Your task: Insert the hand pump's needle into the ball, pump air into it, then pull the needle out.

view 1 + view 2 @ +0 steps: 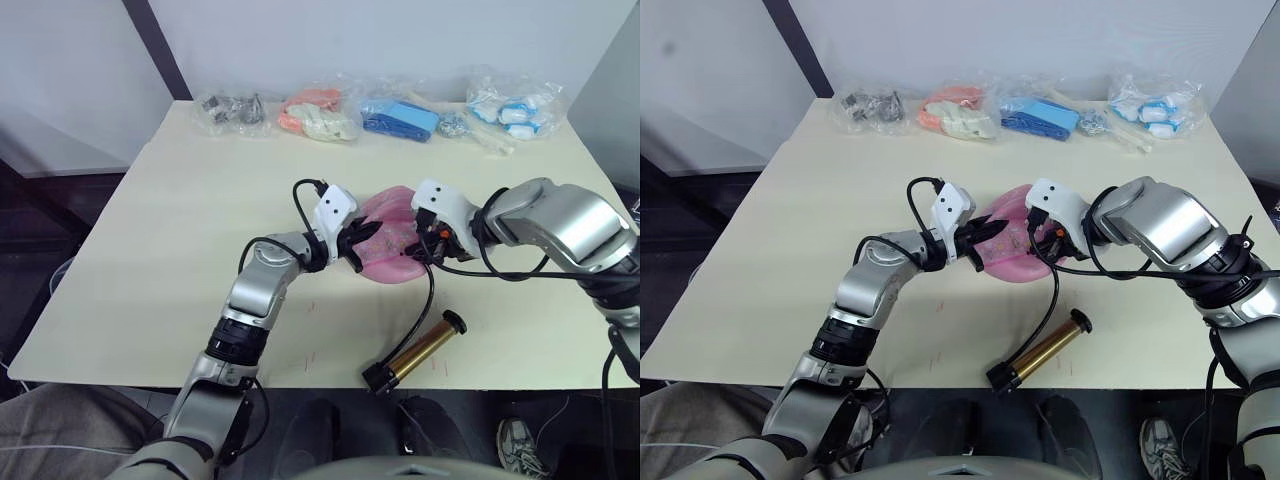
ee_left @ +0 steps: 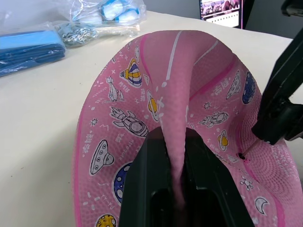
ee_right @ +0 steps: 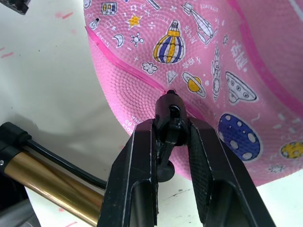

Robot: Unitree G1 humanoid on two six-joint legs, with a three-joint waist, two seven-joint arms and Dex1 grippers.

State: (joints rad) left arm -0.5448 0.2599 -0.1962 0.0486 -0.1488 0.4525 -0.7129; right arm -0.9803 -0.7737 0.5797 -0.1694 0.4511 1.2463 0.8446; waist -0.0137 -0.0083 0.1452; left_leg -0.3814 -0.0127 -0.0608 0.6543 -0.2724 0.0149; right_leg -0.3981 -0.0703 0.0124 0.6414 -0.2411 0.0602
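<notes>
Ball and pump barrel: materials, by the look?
The ball: looks like soft pebbled rubber, matte pink; it is folded limp into a ridge between the left gripper fingers. The hand pump barrel: likely metal, glossy bronze-gold sheen, with black caps, probably plastic.

The robot's arms are shiny silver metal with black rings at the joints. Each wrist has a white box, and thin black cables loop around it. The left pincer (image 1: 362, 243) and right pincer (image 1: 428, 248) have black fingers

Both grippers at pink ball (image 1: 1015, 245), pump (image 1: 1040, 352) nearby
</notes>
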